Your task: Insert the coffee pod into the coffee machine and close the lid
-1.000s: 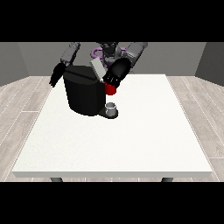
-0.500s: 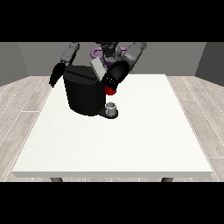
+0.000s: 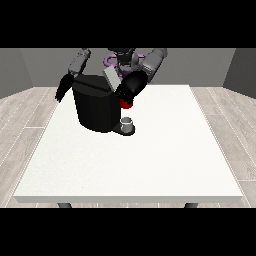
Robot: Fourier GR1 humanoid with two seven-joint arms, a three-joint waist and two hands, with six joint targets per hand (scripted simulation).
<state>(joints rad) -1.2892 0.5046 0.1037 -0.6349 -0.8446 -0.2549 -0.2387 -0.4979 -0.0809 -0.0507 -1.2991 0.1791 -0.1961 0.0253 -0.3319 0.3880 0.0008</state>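
Grey walls, wood floor, and a big white table (image 3: 150,165). On it sits the black coffee machine (image 3: 97,107), w/ its grey lid (image 3: 111,77) tipped up. A small grey thing (image 3: 127,121) stands on the machine's front tray; I can't tell if it's the pod. The hand at the view's right (image 3: 131,87) is at the machine top, by a red thing at the machine (image 3: 127,104); can't tell its fingers. The hand at the view's left (image 3: 62,91) hangs off to the side, fingers unclear too. Next I'd go slow & get the pod into the red holder.
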